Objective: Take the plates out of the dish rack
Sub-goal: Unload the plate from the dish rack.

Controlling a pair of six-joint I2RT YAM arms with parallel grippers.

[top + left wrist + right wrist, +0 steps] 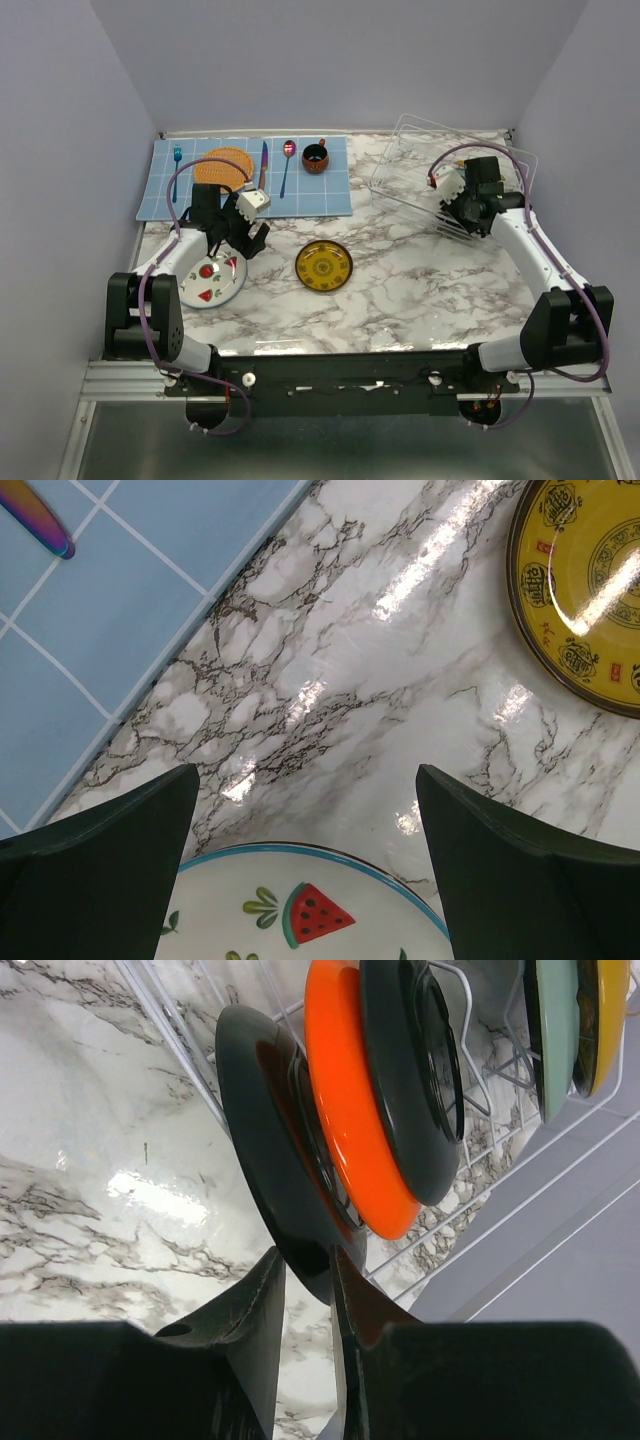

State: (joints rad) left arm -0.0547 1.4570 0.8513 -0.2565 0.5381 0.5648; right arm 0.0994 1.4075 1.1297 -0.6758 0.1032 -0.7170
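The white wire dish rack (420, 165) stands at the back right, and its wires (170, 1030) show in the right wrist view. Upright in it are a glossy black plate (265, 1150), an orange-red plate (350, 1110), another black plate (410, 1070), then a green plate (553, 1030) and a yellow one (603, 1015). My right gripper (308, 1265) (462, 213) is part open around the rim of the nearest black plate. A mustard-yellow plate (323, 266) (590, 580) lies flat mid-table. A white plate with red wedges (212, 282) (300, 910) lies front left. Over its far edge hovers my left gripper (308, 780) (250, 238), open and holding nothing.
A blue tiled mat (250, 185) at the back left carries an orange woven disc (225, 165), a fork (177, 160), a knife (264, 165), a spoon (287, 165) and a dark cup (315, 158). Walls close in the table's back and sides.
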